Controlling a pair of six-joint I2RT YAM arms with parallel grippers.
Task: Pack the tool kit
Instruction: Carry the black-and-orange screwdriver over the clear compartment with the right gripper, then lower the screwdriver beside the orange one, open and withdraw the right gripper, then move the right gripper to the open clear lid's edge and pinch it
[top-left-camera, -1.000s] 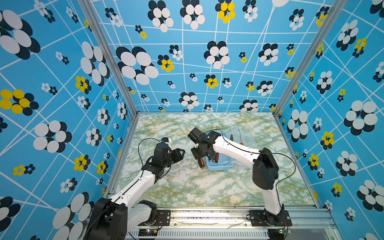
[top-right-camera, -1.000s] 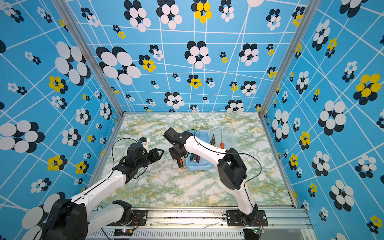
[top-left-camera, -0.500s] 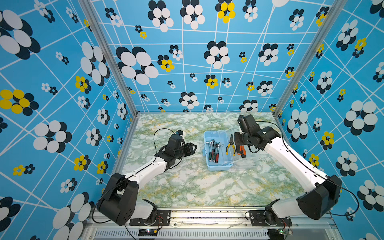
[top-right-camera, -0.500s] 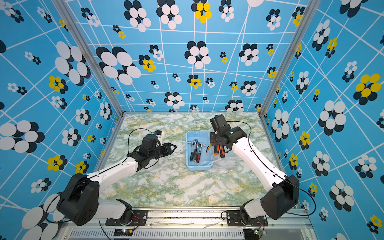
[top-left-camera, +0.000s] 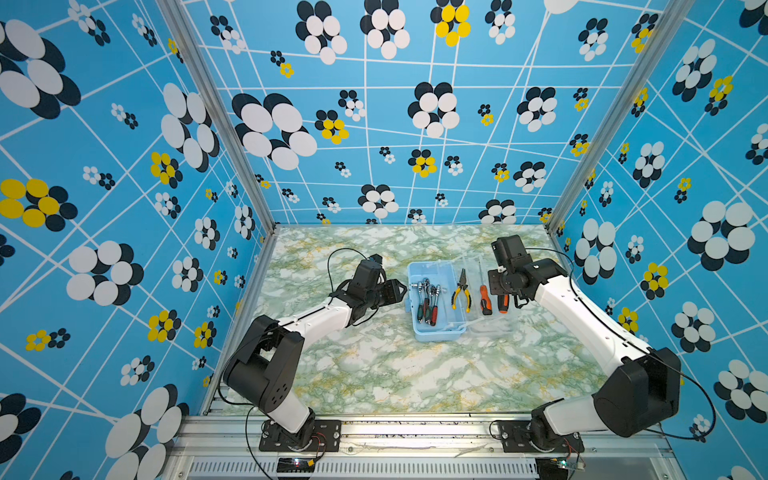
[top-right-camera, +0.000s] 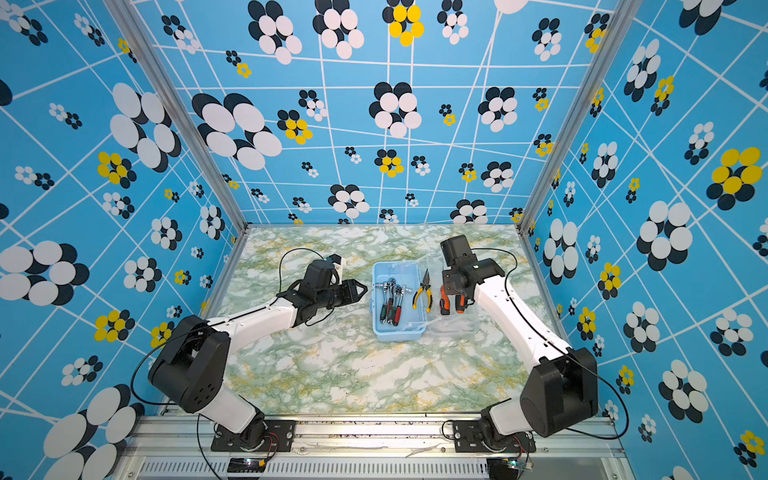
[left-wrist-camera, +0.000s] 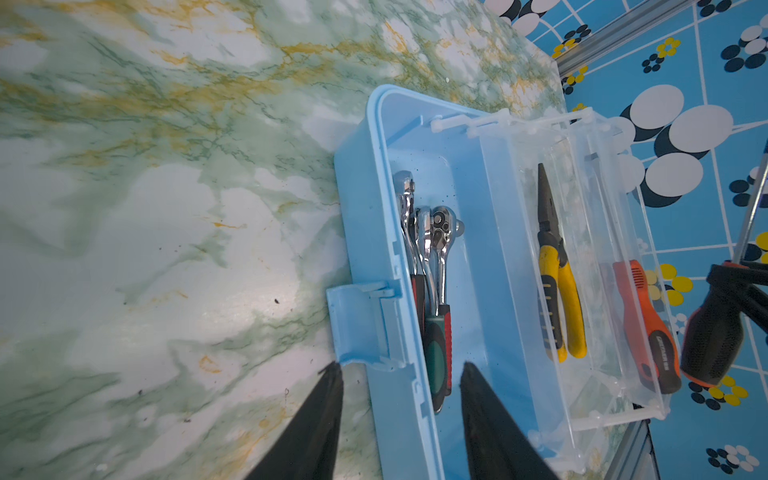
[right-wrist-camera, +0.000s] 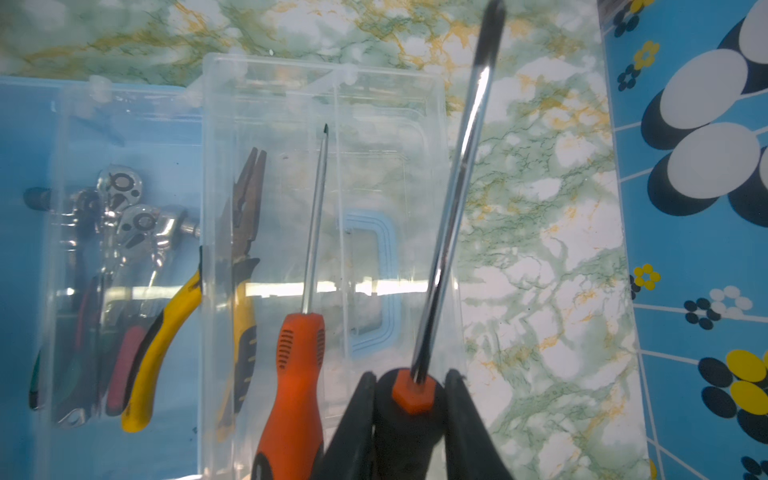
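The setting is a robotics laboratory test cell. Two white-and-black arms, left arm (top-left-camera: 316, 320) and right arm (top-left-camera: 582, 320), are bolted with exposed cabling to an aluminium rail (top-left-camera: 415, 432) along the front edge of a marble-patterned bench (top-left-camera: 395, 374). Aluminium corner posts (top-left-camera: 200, 62) carry wall panels (top-left-camera: 374, 124) printed with a blue flower-and-line pattern, enclosing the bench on three sides.

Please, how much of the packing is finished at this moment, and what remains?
Done: the ratchet wrenches lie in the blue box. In hand: the right gripper is shut on a black-handled screwdriver by the open clear lid. Also done: the pliers and the orange screwdriver lie in that lid's compartments. Remaining: the held screwdriver has yet to be laid there, and the lid is not closed. The left gripper is open and empty beside the box.
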